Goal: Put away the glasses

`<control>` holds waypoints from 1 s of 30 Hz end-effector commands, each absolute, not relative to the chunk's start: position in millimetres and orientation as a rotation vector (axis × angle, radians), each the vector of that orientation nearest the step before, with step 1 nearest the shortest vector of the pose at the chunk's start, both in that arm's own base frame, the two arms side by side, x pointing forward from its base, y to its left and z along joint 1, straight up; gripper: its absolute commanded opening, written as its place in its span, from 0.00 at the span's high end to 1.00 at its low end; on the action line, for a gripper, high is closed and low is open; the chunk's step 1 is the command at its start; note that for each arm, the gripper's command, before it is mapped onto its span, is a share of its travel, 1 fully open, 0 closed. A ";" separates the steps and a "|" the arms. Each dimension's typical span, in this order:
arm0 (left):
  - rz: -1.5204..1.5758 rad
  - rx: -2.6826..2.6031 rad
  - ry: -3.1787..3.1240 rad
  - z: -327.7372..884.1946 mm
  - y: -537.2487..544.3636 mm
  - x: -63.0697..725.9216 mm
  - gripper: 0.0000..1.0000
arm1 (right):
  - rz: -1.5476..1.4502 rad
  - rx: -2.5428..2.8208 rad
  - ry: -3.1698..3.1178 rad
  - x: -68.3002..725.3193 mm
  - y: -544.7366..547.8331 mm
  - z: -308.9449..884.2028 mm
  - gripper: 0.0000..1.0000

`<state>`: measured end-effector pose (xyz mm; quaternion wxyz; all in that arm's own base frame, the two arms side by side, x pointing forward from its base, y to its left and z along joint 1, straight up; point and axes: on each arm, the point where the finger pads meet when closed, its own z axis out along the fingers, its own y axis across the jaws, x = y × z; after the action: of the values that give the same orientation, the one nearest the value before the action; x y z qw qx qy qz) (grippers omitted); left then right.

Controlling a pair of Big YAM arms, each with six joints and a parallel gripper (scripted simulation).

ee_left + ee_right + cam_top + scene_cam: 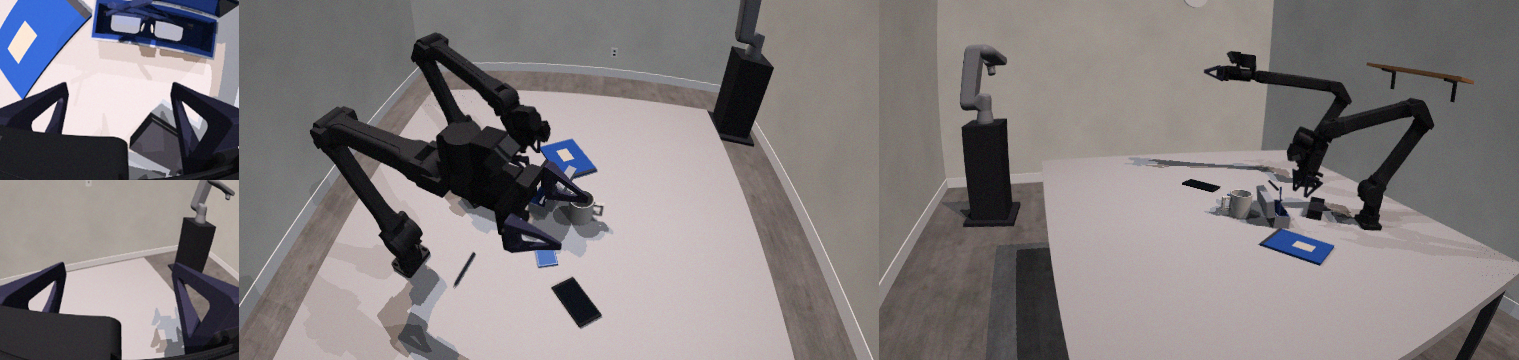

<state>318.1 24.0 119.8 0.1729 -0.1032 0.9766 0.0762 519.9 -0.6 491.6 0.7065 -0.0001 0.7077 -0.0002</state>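
Observation:
The glasses case [155, 21] lies open on the table, grey outside and blue inside, with its lid standing up at the far side. The glasses [144, 24] lie inside it, lenses toward me, and their dark arms stretch across the back of the case. My left gripper [119, 87] is open and empty, and hovers a little above the table beside the case [1276, 207]; it also shows in the exterior view [1306, 187]. My right gripper [1215, 72] is open and empty, raised high above the table and pointing away from the case. In the top view the right gripper [571, 220] hides most of the case.
A white mug [1240, 203] stands right beside the case. A blue notebook [1297, 246] lies on its other side. A small black block [1316, 207] sits under my left gripper. A black phone [576, 301] and a pen [464, 269] lie further off. A grey robot on a black pedestal [984, 150] stands off the table.

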 end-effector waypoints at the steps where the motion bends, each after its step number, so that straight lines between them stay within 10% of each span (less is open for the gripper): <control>1: 0.218 -0.145 2.771 143.8 29.9 345.0 0.04 | 0.009 0.003 1.593 525.0 2.4 484.8 0.00; 30: 0.092 0.507 2.891 129.9 57.9 362.7 0.04 | 0.009 0.003 1.593 525.0 2.4 484.8 0.00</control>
<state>336.6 50.0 107.7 0.0863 0.1315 0.9872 0.0272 519.9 -0.6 491.6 0.7065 -0.0001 0.7077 -0.0002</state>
